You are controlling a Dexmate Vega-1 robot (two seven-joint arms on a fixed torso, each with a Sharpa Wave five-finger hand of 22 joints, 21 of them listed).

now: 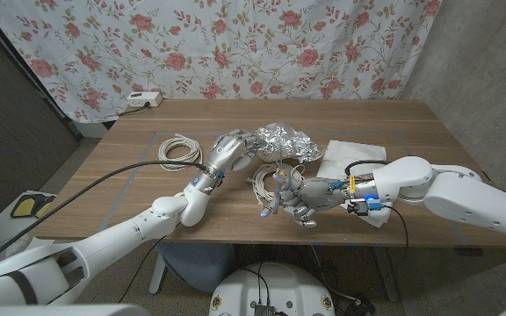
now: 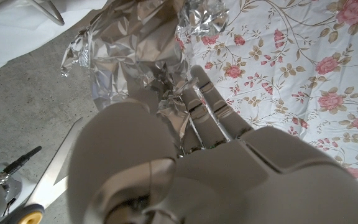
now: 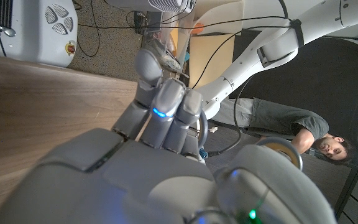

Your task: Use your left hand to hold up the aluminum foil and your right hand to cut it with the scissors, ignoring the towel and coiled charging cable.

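1. In the head view the left hand sits just left of the frame's centre, its fingers closed on the left edge of the crumpled aluminum foil.
2. The foil is a bunched silver mass at the centre of the frame, slightly above the middle. Whether it is lifted off the wooden table or still touching it cannot be told.
3. In the left wrist view the foil fills the upper middle of the picture, with the left hand's fingers pressed into its creases.
4. The right hand lies right of centre and below the foil, fingers curled in around the scissors, whose blades point towards the foil.
5. In the right wrist view the right hand shows its fingers drawn close together; the scissors cannot be made out there.
6. A white towel lies flat just right of the foil.
7. A coiled charging cable rests left of the left hand, apart from the foil.
8. No container is to be seen on the table.
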